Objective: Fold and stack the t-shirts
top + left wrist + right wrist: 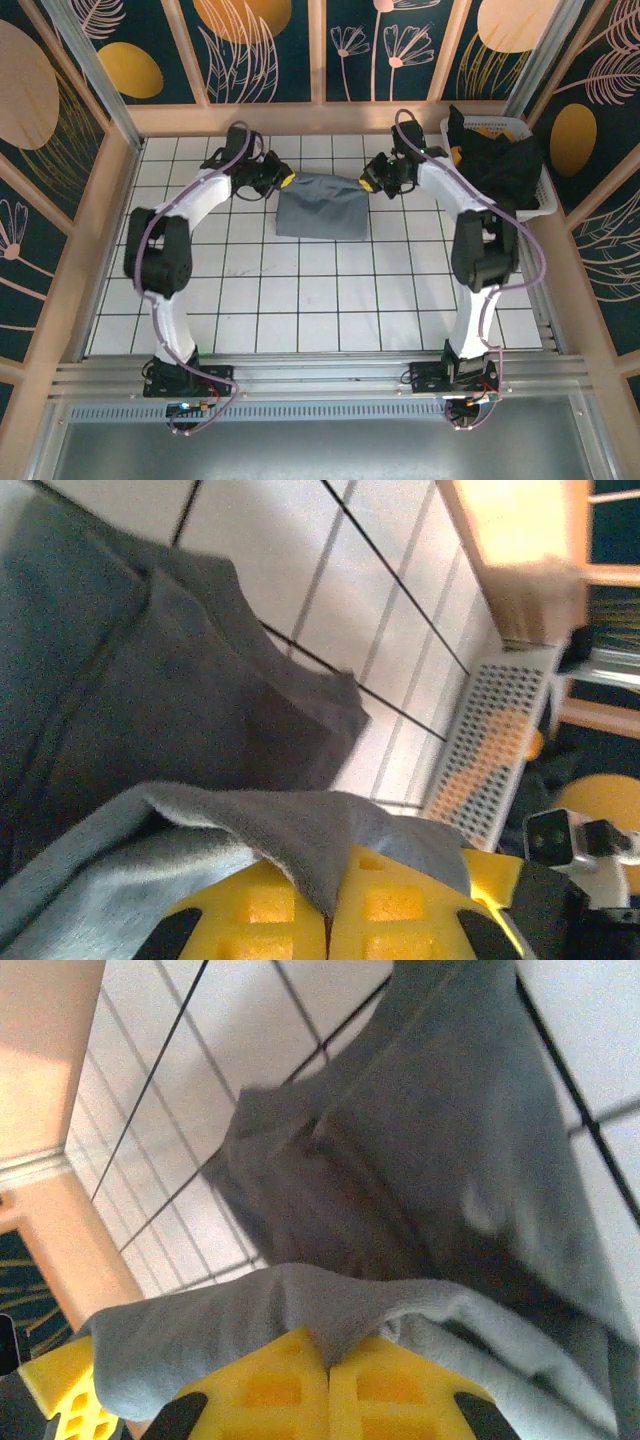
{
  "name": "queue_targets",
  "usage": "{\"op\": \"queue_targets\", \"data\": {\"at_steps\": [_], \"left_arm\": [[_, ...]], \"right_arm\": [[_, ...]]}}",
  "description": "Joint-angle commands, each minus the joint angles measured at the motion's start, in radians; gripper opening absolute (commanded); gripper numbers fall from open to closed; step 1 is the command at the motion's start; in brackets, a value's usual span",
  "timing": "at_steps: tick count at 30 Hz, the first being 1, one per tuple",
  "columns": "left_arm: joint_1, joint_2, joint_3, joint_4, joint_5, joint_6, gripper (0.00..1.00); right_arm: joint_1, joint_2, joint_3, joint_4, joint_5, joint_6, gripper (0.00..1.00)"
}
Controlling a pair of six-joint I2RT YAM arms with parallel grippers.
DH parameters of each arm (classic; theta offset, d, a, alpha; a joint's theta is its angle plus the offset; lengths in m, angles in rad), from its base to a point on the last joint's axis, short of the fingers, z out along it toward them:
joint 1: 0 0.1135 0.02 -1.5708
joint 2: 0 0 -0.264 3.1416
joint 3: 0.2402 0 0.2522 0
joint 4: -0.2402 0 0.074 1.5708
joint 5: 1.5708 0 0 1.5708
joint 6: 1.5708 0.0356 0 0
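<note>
Both tools pinch the slate grey-blue t-shirt (323,208) lying at twelve o'clock on our worktop (300,300): left tool (287,180) on its ten o'clock corner, right tool (366,185) on its two o'clock corner. We see a black t-shirt (505,165) in the basket (497,123).

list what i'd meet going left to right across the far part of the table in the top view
left tool → grey-blue t-shirt, pinched at its far corners by both tools → right tool → white basket
</note>
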State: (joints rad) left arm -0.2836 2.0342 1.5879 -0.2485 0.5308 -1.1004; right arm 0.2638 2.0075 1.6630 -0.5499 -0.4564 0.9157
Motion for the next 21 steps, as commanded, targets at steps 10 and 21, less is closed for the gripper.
{"op": "queue_targets", "data": {"at_steps": [10, 21], "left_arm": [[0.023, 0.07, 0.138, -0.069, -0.115, 0.097, 0.65], [-0.154, -0.405, -0.532, 0.254, -0.156, -0.284, 0.58]], "right_arm": [[-0.049, 0.192, 0.348, -0.059, 0.13, -0.099, 0.68], [-0.038, -0.247, -0.244, 0.173, 0.123, -0.115, 0.61]]}}
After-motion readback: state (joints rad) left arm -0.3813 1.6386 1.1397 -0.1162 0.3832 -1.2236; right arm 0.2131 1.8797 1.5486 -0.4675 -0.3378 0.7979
